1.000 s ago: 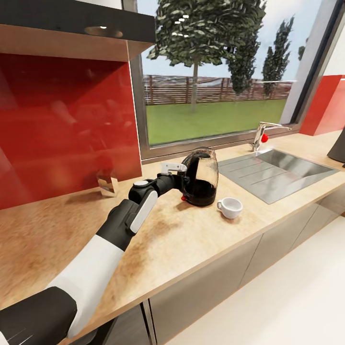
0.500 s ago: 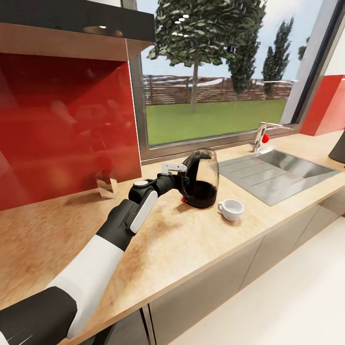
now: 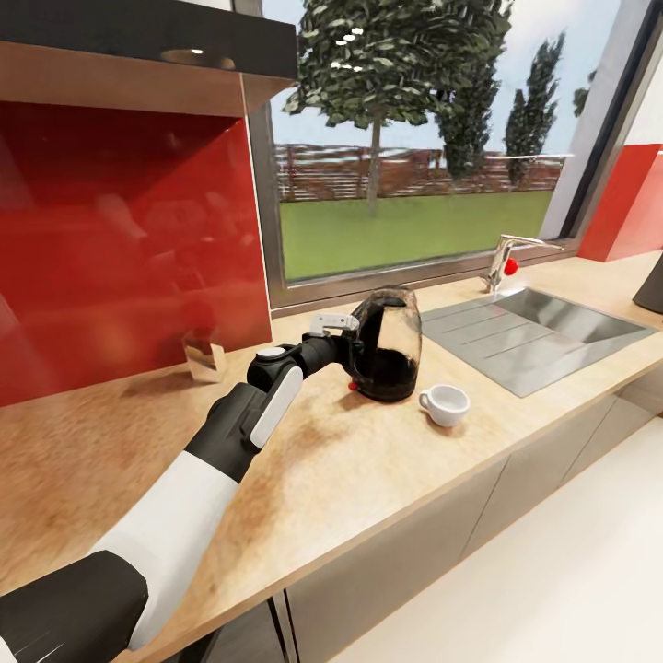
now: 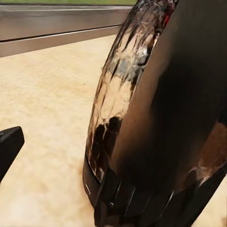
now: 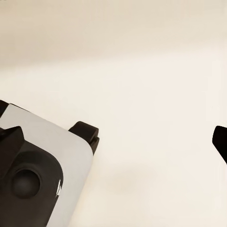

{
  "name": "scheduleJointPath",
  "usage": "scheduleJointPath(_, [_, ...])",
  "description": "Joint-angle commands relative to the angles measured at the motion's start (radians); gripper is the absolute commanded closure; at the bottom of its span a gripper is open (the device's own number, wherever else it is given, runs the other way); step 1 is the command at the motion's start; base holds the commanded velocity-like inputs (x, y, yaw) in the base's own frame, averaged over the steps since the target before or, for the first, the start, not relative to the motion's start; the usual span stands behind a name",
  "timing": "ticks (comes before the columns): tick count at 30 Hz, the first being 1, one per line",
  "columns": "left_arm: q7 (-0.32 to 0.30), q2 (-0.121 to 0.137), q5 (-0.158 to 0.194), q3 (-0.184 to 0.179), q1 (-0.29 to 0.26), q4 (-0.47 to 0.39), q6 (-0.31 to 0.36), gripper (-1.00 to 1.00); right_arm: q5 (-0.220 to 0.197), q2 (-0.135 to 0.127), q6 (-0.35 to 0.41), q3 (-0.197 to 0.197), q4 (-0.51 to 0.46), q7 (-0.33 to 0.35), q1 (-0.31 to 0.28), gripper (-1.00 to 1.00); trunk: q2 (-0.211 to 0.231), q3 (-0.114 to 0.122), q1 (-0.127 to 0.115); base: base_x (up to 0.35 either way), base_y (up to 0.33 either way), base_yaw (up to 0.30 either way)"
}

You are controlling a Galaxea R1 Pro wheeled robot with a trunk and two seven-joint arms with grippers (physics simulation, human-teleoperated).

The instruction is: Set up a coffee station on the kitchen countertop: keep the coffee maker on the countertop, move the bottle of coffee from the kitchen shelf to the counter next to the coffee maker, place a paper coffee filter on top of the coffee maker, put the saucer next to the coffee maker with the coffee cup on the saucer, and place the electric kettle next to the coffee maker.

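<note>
The dark glassy electric kettle [image 3: 389, 345] stands on the pale countertop [image 3: 368, 460], left of the sink, leaning slightly. My left gripper [image 3: 357, 354] is at its handle side. In the left wrist view the kettle [image 4: 161, 123] looms very close; one black finger [image 4: 9, 146] sits far out at the edge, so the jaws are wide apart, and the other finger is hidden behind the kettle. The white coffee cup [image 3: 445, 403] sits just right of the kettle's base. A dark corner of the coffee maker [image 3: 650, 287] shows at the far right. My right gripper [image 5: 113, 142] hangs open over pale floor.
A steel sink [image 3: 534, 331] with a faucet [image 3: 502, 261] lies right of the kettle. A small shiny object [image 3: 204, 355] stands by the red backsplash [image 3: 120, 249]. A window runs behind the counter. A part of my own white and black body [image 5: 38, 175] is in the right wrist view.
The kettle and the cup beside it have stayed in place; only my view has shifted slightly. My left arm has barely moved.
</note>
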Motion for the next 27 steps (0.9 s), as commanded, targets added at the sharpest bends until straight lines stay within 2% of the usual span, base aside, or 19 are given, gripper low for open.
scheduleJointPath(1, [0.001,0.0,0.004,0.0,-0.001,-0.001,0.004,-1.0,0.001,0.0,-0.008,0.003,0.004,0.001,-0.002,-1.0,-0.001,-0.001,0.0,0.019,0.0,0.0])
scheduleJointPath(27, [0.0,0.0,0.004,0.0,-0.001,0.004,0.006,-1.0,0.001,0.0,-0.008,0.003,0.004,0.001,-0.002,-1.0,-0.001,-0.001,0.0,0.013,0.0,0.0])
